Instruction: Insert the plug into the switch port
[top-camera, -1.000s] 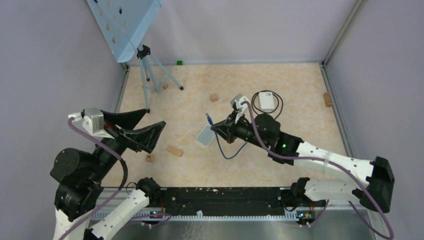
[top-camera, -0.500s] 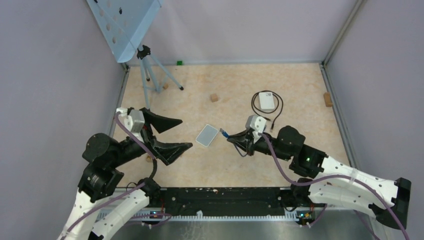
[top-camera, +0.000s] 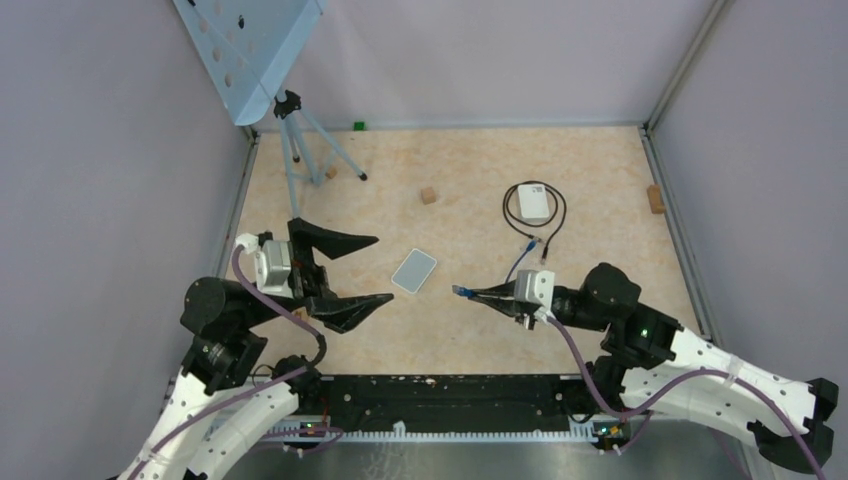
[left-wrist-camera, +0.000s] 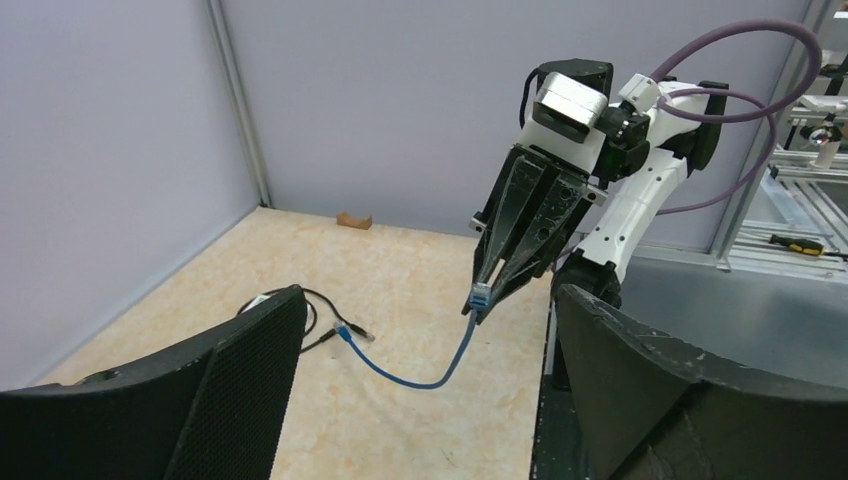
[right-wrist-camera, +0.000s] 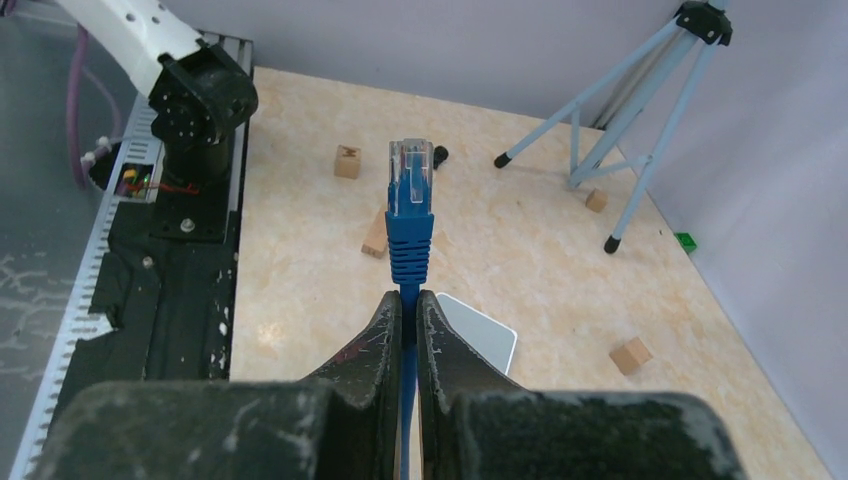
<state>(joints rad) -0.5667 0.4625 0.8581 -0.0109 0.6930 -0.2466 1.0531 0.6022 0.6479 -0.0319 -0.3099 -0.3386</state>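
Ahead of the right claw (top-camera: 472, 293) and its plug (top-camera: 459, 291), open floor runs to the left claw (top-camera: 381, 268), spread wide; the flat grey switch (top-camera: 414, 271) lies in that lane

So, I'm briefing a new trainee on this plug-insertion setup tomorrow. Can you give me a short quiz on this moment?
1. True or false: the right fingers are shut on the blue network cable, just behind its clear-tipped plug.
2. How are the left fingers? A) shut on the cable B) open, holding nothing C) out of every view
3. Fill in: seen from the top camera, the flat pale rectangular switch box lies ____ the two sets of fingers.

Key: 1 true; 2 B; 3 between.
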